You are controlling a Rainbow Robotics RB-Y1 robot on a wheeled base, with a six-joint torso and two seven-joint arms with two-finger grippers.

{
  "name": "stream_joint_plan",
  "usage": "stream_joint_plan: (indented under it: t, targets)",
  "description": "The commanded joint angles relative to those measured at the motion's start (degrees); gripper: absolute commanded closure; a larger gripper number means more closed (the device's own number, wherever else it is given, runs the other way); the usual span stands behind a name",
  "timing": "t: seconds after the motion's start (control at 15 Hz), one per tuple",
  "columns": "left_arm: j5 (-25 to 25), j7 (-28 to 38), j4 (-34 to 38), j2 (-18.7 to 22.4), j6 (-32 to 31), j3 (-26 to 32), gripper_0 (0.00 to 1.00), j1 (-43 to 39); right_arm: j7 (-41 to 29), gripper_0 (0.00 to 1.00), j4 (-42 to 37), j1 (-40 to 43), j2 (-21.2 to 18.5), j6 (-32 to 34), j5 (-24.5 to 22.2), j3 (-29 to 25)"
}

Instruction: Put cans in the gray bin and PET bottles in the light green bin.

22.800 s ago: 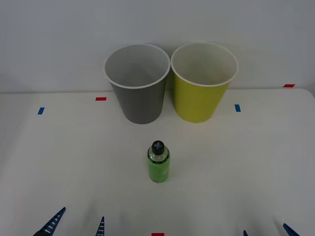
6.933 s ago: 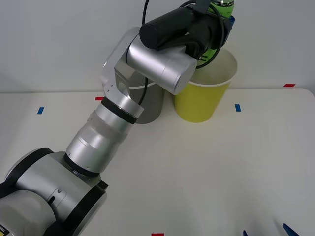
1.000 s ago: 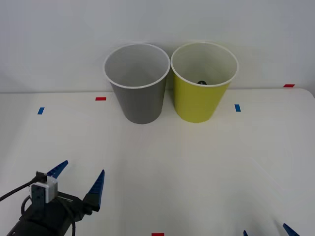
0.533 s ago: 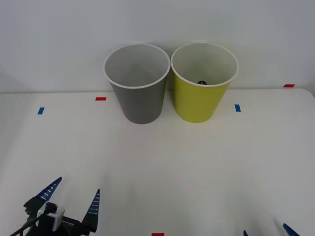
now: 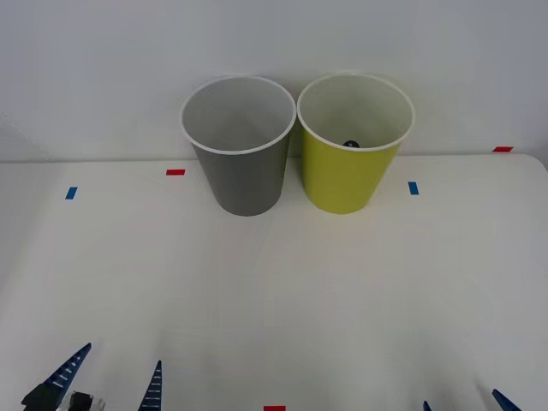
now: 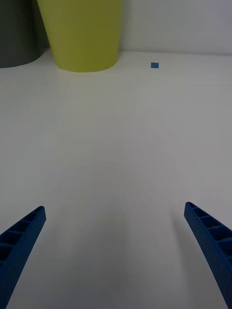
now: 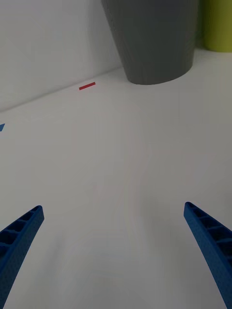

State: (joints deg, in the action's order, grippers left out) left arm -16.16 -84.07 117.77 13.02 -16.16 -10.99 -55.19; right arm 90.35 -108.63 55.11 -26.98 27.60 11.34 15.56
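Note:
The gray bin (image 5: 240, 163) and the light green bin (image 5: 351, 171) stand side by side at the back of the table. Low inside the light green bin a small dark cap (image 5: 350, 144) of the PET bottle peeks over the near rim; the rest of the bottle is hidden. Cans are out of view. My left gripper (image 5: 104, 392) is open and holds nothing at the table's front left edge, facing the gray bin (image 7: 152, 38). At the front right edge my right gripper (image 5: 463, 405) is open, with the light green bin (image 6: 82, 34) far ahead of it.
Red tape marks (image 5: 175, 172) and blue tape marks (image 5: 413, 187) lie on the white table. A white wall stands close behind the bins. The table surface (image 5: 282, 291) between the bins and the grippers is bare.
The left gripper has drawn back toward the front edge over the last second, still open. Earlier it carried the bottle from the table to above the light green bin.

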Motion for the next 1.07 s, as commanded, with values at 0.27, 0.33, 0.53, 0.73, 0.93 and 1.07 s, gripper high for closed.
stream_joint_plan:
  t: [0.27, 0.33, 0.53, 0.73, 0.93, 1.07]
  targets:
    - [3.0, 0.2, 0.0, 0.0, 0.3, 0.0, 0.0, -5.5, 0.0, 0.0, 0.0, 0.0, 0.0, 0.0, 0.0, 0.0]
    - [3.5, 0.2, 0.0, 0.0, 0.3, 0.1, 0.0, -6.2, 0.0, 0.0, 0.0, 0.0, 0.0, 0.0, 0.0, 0.0]
    - [5.1, 0.2, 0.0, 0.0, 0.3, 0.1, 0.0, -8.3, 0.0, 0.0, 0.0, 0.0, 0.0, 0.0, 0.0, 0.0]
    - [5.2, -0.1, 0.0, 0.0, 1.0, 0.1, 0.0, -8.4, 0.0, 0.0, 0.0, 0.0, 0.0, 0.0, 0.0, 0.0]
    - [5.2, -0.2, 0.0, -0.1, 1.0, 0.1, 0.0, -8.3, 0.0, 0.0, 0.0, 0.0, 0.0, 0.0, 0.0, 0.0]
    - [5.2, -0.2, 0.0, -0.1, 1.0, 0.1, 0.0, -8.3, 0.0, 0.0, 0.0, 0.0, 0.0, 0.0, 0.0, 0.0]
